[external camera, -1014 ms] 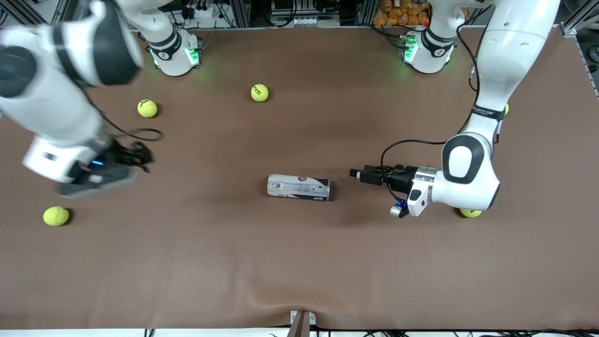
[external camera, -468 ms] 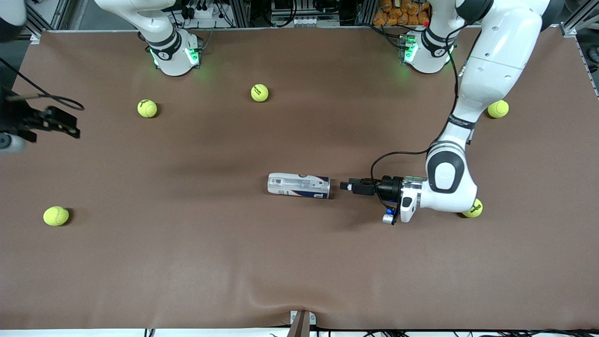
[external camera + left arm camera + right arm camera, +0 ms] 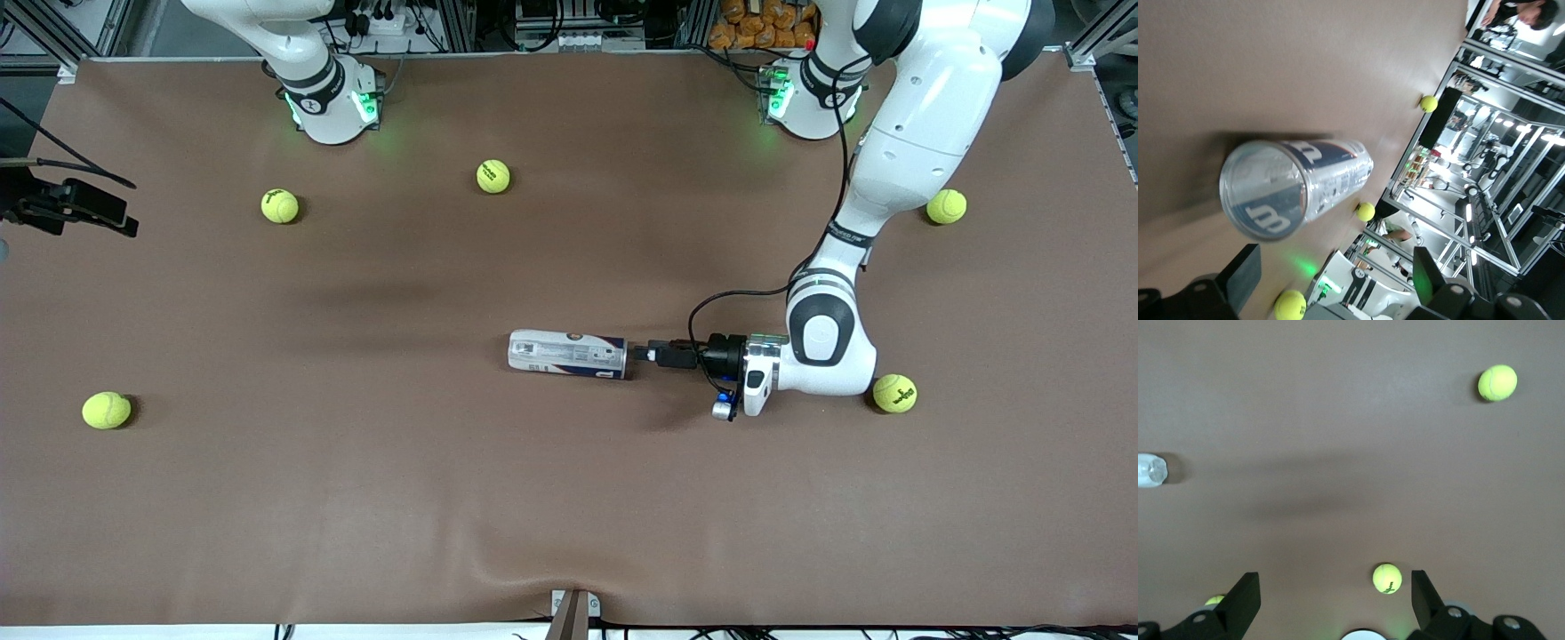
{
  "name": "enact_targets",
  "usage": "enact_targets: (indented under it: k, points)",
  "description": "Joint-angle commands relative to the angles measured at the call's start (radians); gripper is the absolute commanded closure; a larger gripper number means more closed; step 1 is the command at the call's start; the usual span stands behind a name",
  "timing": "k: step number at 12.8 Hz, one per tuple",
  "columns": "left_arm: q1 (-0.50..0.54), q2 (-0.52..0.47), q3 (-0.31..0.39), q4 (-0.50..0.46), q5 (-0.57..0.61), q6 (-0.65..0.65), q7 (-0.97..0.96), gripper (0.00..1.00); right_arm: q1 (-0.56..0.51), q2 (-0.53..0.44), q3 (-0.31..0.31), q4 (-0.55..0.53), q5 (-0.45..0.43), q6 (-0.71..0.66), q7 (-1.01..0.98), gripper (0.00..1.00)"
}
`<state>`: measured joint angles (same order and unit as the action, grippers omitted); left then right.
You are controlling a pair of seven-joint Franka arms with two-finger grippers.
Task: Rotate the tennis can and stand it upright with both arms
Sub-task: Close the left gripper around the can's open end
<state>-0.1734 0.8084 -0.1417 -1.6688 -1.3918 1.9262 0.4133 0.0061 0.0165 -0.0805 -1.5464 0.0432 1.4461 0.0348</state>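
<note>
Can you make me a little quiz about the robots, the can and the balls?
1. True or false: the tennis can stands upright.
2. How many tennis balls are on the table in the front view?
3. Which gripper is at the can's end? A) left gripper B) right gripper

Key:
1. False, it lies on its side.
2. Five.
3. A. The left gripper is open at the can's end toward the left arm's end of the table; the right gripper is over the table's edge at the right arm's end.

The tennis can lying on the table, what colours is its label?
White and navy on the tennis can, clearest in the front view.
</note>
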Motion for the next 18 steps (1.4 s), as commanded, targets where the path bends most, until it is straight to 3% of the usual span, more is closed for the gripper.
enact_targets:
  k: [1,2,9,14,18]
  points:
    - [-0.023,0.008,-0.002,-0.002,-0.059,0.039,0.055,0.16,-0.06,-0.036,0.063,-0.034,0.024,0.004,0.05,0.0]
    - [-0.023,0.017,-0.002,0.001,-0.067,0.049,0.067,0.21,-0.078,-0.04,0.086,-0.028,0.024,-0.012,0.048,0.0]
    - [-0.044,0.044,-0.002,0.009,-0.102,0.066,0.099,0.23,-0.074,-0.047,0.077,0.012,-0.029,0.0,-0.085,0.0]
    - [-0.058,0.071,-0.002,0.026,-0.148,0.071,0.137,0.29,-0.08,-0.029,0.077,0.012,-0.025,-0.007,-0.078,0.0]
    - [-0.081,0.087,-0.002,0.027,-0.19,0.071,0.153,0.44,-0.069,-0.026,0.079,0.012,-0.025,-0.006,-0.078,0.0]
